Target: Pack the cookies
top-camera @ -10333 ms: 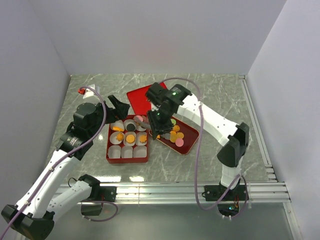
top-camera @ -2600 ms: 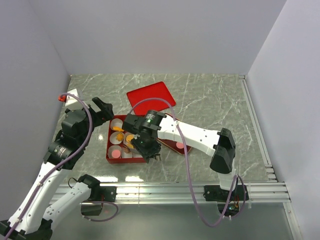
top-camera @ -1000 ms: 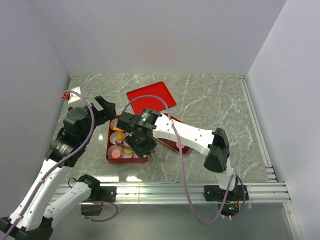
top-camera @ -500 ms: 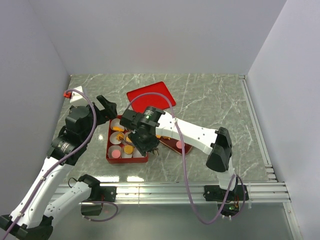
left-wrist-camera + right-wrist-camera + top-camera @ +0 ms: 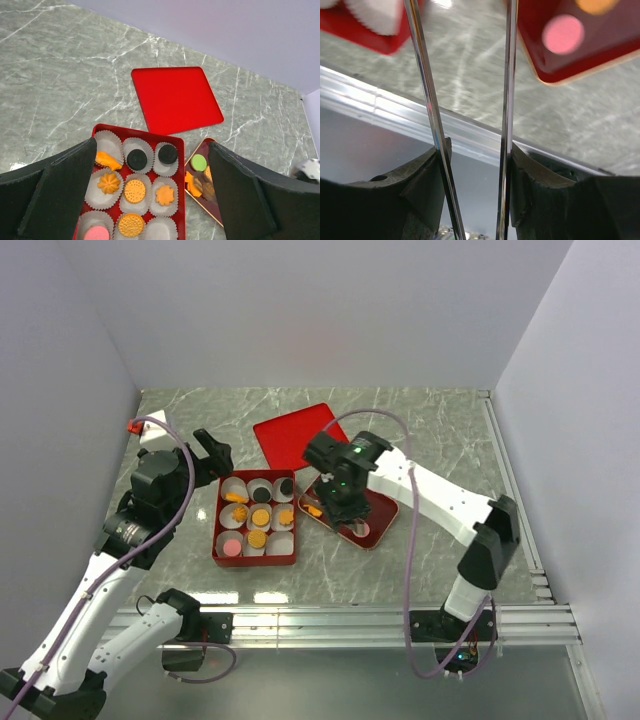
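Observation:
Several cookies lie in the paper cups of the red box [image 5: 216,540] [image 5: 140,133]: black [image 5: 136,159], orange [image 5: 134,190] [image 5: 260,517] and pink [image 5: 96,233]. More cookies lie on the dark red tray [image 5: 386,523] [image 5: 580,67], among them a green one [image 5: 198,162] and a pink one [image 5: 563,34] [image 5: 360,527]. My right gripper [image 5: 341,502] [image 5: 478,147] hangs over the tray, holding metal tongs [image 5: 428,100]. The tong tips are out of view. My left gripper [image 5: 212,452] [image 5: 152,144] hovers open above the box's far left corner.
A flat red lid [image 5: 292,434] [image 5: 175,98] lies on the marble table behind the box and tray. An aluminium rail [image 5: 330,618] [image 5: 395,107] runs along the near edge. White walls close in the left, back and right sides.
My right arm has swung right with the tongs, from over the box to over the tray. The whole box now shows. My left arm has moved a little.

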